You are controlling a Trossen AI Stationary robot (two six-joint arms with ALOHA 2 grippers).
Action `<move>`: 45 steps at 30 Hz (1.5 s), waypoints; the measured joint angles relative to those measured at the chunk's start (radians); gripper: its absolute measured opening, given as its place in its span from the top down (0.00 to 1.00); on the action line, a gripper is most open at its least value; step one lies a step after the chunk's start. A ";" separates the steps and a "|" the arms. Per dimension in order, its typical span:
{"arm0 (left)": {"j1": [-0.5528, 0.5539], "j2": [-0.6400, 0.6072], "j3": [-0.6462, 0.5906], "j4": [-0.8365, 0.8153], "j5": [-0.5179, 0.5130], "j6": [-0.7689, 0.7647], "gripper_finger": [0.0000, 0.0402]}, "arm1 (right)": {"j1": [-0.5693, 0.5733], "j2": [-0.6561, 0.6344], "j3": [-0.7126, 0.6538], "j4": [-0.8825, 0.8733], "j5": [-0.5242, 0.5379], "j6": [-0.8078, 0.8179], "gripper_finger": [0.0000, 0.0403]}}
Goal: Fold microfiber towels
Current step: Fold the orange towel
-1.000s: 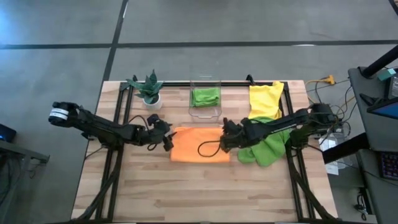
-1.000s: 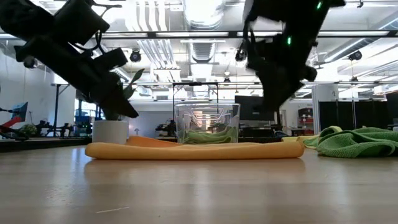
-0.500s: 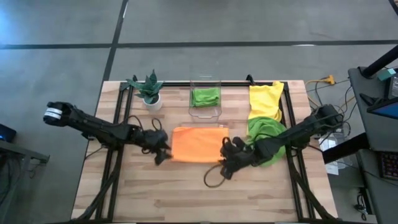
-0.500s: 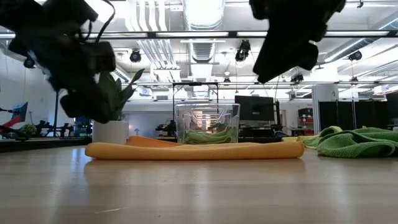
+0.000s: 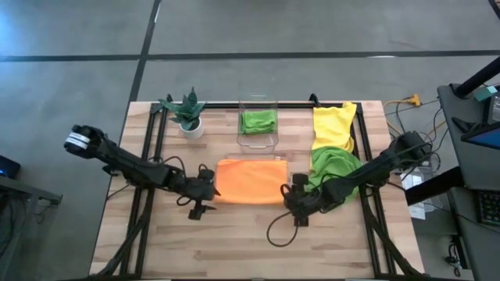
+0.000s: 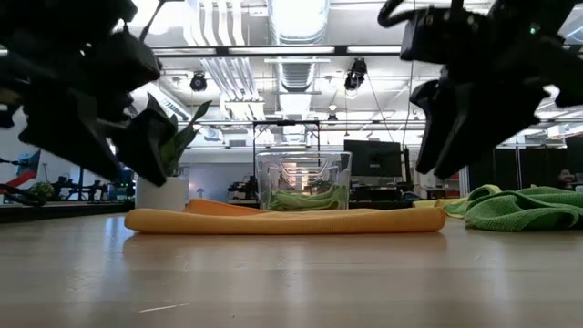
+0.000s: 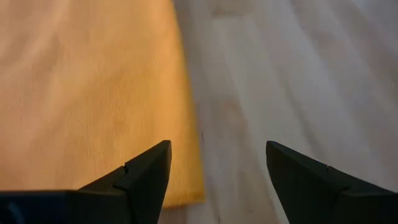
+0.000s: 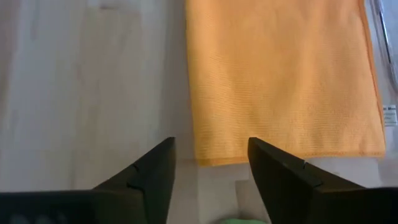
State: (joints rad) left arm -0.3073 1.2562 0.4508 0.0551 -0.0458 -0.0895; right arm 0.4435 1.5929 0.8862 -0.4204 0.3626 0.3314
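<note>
Fingers (image 7: 146, 180) of the left gripper (image 5: 201, 195) stand parted and empty just beside one short edge of the folded orange towel (image 5: 249, 180); the right gripper (image 5: 298, 204) hangs less widely spread and empty by the opposite edge. Beyond that towel on the desk (image 5: 234, 242) sit a clear bin (image 5: 258, 136) holding a green towel (image 5: 258, 121), a crumpled green towel (image 5: 334, 166) and a yellow towel (image 5: 333, 125).

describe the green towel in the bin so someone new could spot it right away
Start at the wooden table and go to the middle of its far edge, where a clear plastic bin stands between the potted plant and the yellow towel. The folded lime green towel lies inside it; the other green towel lies crumpled loose on the table.
</note>
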 joint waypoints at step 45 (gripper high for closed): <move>0.000 0.281 0.147 -0.124 -0.114 -0.114 0.97 | -0.094 0.135 -0.077 0.137 -0.156 0.036 0.89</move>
State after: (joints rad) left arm -0.3069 1.5376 0.5981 -0.0692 -0.1600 -0.2039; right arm 0.3492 1.7275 0.8093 -0.2830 0.2067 0.3678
